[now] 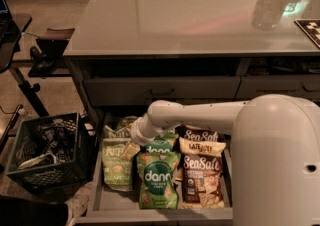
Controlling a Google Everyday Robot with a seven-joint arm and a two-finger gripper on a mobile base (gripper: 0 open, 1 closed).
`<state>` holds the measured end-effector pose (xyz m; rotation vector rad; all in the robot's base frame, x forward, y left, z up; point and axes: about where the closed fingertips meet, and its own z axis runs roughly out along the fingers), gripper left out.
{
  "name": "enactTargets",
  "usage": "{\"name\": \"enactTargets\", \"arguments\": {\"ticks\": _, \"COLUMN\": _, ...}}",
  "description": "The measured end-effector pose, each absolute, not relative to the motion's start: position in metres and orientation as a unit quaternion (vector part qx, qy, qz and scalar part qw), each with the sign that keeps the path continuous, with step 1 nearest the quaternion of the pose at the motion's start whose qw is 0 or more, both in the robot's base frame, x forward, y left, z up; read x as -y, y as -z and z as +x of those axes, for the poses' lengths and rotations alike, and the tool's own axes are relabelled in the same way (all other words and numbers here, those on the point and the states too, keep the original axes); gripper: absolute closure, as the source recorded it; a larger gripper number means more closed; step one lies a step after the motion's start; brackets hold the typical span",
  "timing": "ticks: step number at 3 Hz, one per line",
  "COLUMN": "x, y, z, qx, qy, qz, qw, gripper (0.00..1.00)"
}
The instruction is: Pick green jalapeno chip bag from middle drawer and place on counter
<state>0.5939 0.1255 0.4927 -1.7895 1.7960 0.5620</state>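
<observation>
The middle drawer [120,201] is pulled open below the counter [190,10]. The olive-green jalapeno chip bag [115,167] lies flat at the drawer's left side. My white arm reaches in from the right. My gripper [129,148] sits low at the upper right corner of that bag, touching or just above it. My wrist hides the bag's top right part.
Two brighter green "dang" bags [158,180] lie in the drawer's middle and brown "Sea Salt" bags [201,176] at the right. Another bag [120,126] lies at the back left. A shallower shut drawer [160,90] is above. A black crate [47,150] stands on the floor at left.
</observation>
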Motion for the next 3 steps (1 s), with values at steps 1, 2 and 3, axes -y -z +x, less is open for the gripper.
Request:
{"name": "enactTargets", "arguments": {"ticks": 1, "x": -0.125, "y": -0.481, "z": 0.594, "qx": -0.675, "qy": -0.214, "qz": -0.658, "qw": 0.257, "gripper": 0.31}}
{"name": "enactTargets", "arguments": {"ticks": 2, "x": -0.122, "y": -0.468, "z": 0.596, "qx": -0.687, "qy": -0.216, "qz": -0.65, "qw": 0.242, "gripper": 0.33}}
{"name": "enactTargets", "arguments": {"ticks": 3, "x": -0.121, "y": -0.462, "z": 0.597, "qx": -0.692, "qy": -0.215, "qz": -0.648, "qw": 0.236, "gripper": 0.33}}
